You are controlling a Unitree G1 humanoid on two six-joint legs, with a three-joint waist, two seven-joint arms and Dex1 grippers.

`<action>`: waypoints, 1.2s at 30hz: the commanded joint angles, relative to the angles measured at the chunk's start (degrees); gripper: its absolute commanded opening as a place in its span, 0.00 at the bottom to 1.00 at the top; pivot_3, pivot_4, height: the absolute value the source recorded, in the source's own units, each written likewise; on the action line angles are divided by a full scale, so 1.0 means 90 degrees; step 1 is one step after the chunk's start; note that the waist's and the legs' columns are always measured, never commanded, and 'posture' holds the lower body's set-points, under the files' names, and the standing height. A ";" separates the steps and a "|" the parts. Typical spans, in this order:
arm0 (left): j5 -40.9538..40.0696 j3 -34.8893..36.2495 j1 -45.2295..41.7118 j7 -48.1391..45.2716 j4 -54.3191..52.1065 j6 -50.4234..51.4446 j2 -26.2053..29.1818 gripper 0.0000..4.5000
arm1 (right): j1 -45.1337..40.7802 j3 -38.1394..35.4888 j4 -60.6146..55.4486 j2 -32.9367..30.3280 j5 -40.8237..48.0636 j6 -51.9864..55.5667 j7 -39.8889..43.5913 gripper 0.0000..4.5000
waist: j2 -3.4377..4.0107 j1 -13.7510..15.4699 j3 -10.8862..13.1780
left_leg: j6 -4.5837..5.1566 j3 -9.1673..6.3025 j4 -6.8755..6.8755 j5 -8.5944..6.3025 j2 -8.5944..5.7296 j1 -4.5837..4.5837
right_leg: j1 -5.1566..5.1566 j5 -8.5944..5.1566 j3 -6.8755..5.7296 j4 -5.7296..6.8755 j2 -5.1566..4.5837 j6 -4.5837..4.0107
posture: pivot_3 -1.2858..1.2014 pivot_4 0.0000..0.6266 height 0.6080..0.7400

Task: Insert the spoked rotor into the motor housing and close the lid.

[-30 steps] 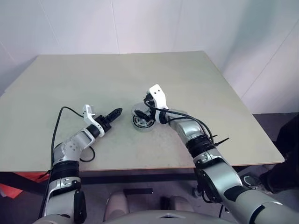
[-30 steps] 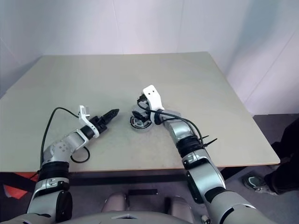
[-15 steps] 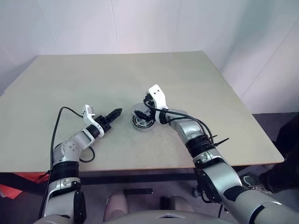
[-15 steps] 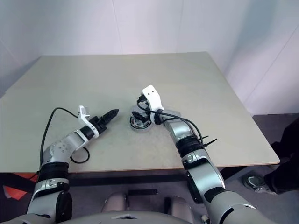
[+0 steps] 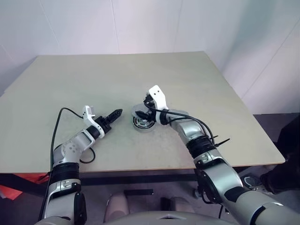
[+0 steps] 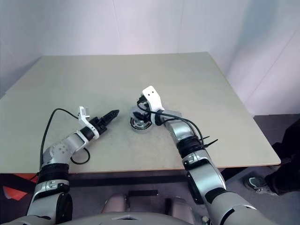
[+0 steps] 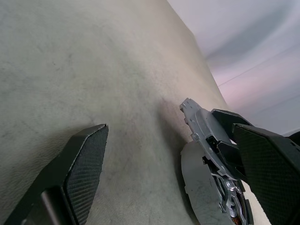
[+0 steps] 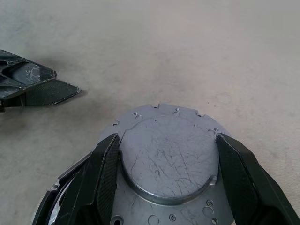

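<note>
While the desk [image 5: 70, 79] and both arms stand as they did a second ago, the one change that can be made out is at the right gripper [image 8: 166, 138]. It appears to have drawn in on the lid [image 8: 168, 183]. Its jaws are still apart, one on each side of the lid's raised centre. The pads already bear on the metal, so treat the lid as held. The left gripper [image 5: 117, 112] is fully spread and empty. It is parked near the parts on the robot's left, apart from them, with its tips aimed at them.

The motor housing [image 5: 143, 123] lies about midway between the desk's left and right edges, somewhat nearer the front edge than the far one. The lid rests tilted against the housing's far side and is not seated flat. The spoked rotor cannot be told apart from the housing, though a shiny inner face shows inside the dark rim, so it is probably already inserted. By that judgement, closing the lid is the step in hand.

The parts are well clear of every edge, with bare desk toward the far edge and both far corners. The only nearby obstruction is the left gripper.
</note>
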 commanded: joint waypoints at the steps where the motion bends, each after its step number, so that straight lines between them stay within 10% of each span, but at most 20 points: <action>1: -0.0035 0.0063 0.0003 0.0021 -0.0092 0.0001 0.0028 1.00 | 0.0109 -0.0136 -0.0867 -0.0178 0.0284 0.0064 0.0466 0.70 | -0.0002 0.0006 0.0002 | 0.0001 0.0000 0.0000 -0.0001 0.0000 -0.0002 | 0.0000 0.0000 0.0000 -0.0001 0.0000 0.0000 | 0.52 0.00 1.00; 36: 0.0017 0.0016 -0.0022 -0.0028 -0.0027 0.0015 0.0077 1.00 | 0.1021 -0.0815 -0.1836 -0.0740 0.1559 0.0260 0.1859 0.70 | -0.0010 0.0007 0.0010 | 0.0030 0.0001 0.0016 -0.0017 0.0003 -0.0002 | 0.0003 0.0000 0.0000 0.0000 0.0000 0.0000 | 0.52 0.00 1.00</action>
